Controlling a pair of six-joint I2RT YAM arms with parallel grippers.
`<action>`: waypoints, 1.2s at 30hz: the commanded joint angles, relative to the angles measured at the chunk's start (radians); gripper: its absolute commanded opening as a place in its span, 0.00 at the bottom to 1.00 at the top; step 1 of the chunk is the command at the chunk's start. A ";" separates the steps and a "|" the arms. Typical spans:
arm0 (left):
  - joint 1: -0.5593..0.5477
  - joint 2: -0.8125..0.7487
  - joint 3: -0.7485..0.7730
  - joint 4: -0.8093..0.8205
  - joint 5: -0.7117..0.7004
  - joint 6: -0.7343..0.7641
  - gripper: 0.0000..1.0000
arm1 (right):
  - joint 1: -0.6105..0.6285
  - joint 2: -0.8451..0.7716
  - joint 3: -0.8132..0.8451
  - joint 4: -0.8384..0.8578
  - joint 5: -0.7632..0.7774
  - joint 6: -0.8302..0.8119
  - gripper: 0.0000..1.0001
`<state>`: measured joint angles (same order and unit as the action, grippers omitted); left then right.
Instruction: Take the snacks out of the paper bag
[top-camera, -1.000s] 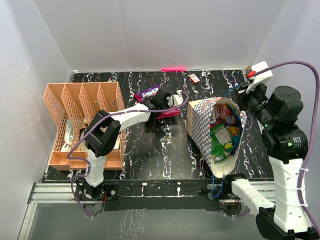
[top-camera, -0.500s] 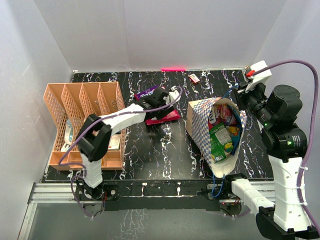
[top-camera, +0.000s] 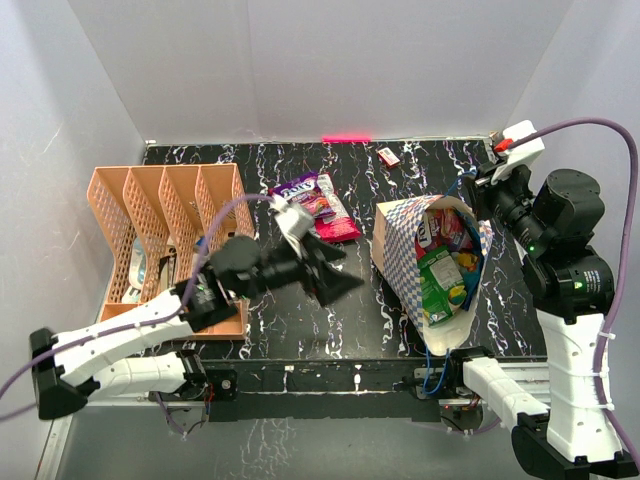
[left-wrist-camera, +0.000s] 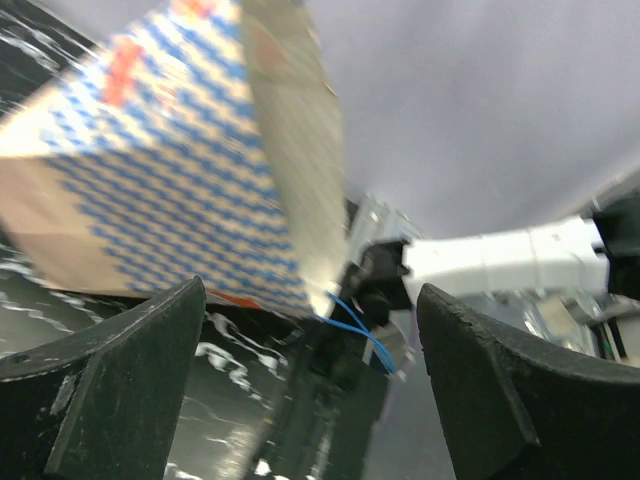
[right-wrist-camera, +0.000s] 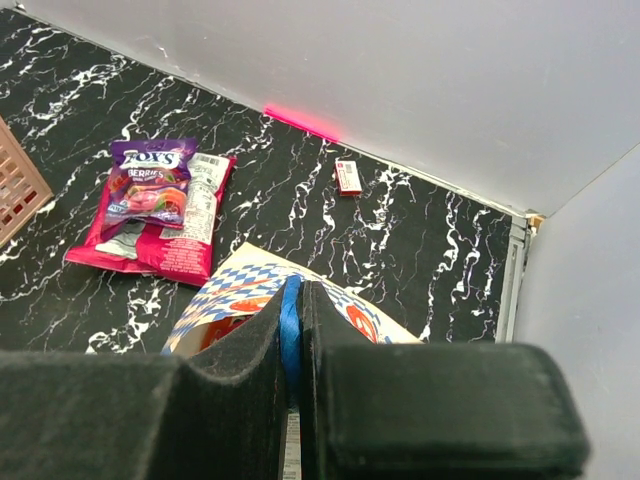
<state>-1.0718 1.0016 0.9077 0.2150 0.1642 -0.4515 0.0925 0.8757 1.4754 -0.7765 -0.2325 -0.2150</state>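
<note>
The paper bag (top-camera: 400, 250) stands upright at the right, chequered outside, mouth facing up. Snacks show inside it: a green packet (top-camera: 437, 285) and red and pink ones (top-camera: 447, 232). Two more snacks lie on the table behind the middle, a purple packet (top-camera: 302, 188) on a pink packet (top-camera: 330, 222). My left gripper (top-camera: 335, 275) hangs open and empty over the table's middle, facing the paper bag (left-wrist-camera: 150, 180). My right gripper (top-camera: 478, 190) is shut on the bag's blue cord handle (right-wrist-camera: 290, 340) at the far rim.
A peach lattice organizer (top-camera: 165, 245) stands at the left, close beside my left arm. A small red-and-white box (top-camera: 388, 156) lies near the back wall. White walls enclose the black marbled table on three sides.
My left gripper opened, left the purple packet on the pink one, and swung back toward the near edge and the bag. The right arm has not moved.
</note>
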 joint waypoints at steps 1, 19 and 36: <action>-0.254 0.136 0.062 0.034 -0.254 0.085 0.79 | 0.003 0.010 0.023 0.108 -0.032 0.049 0.08; -0.426 0.927 0.584 0.095 -0.713 0.490 0.33 | 0.002 0.063 0.131 0.066 -0.006 0.124 0.08; -0.401 1.181 0.668 0.187 -0.776 0.573 0.41 | 0.003 0.090 0.211 0.048 0.001 0.154 0.08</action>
<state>-1.4933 2.1769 1.5307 0.3672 -0.5663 0.1127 0.0917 0.9840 1.6035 -0.8654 -0.2127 -0.0803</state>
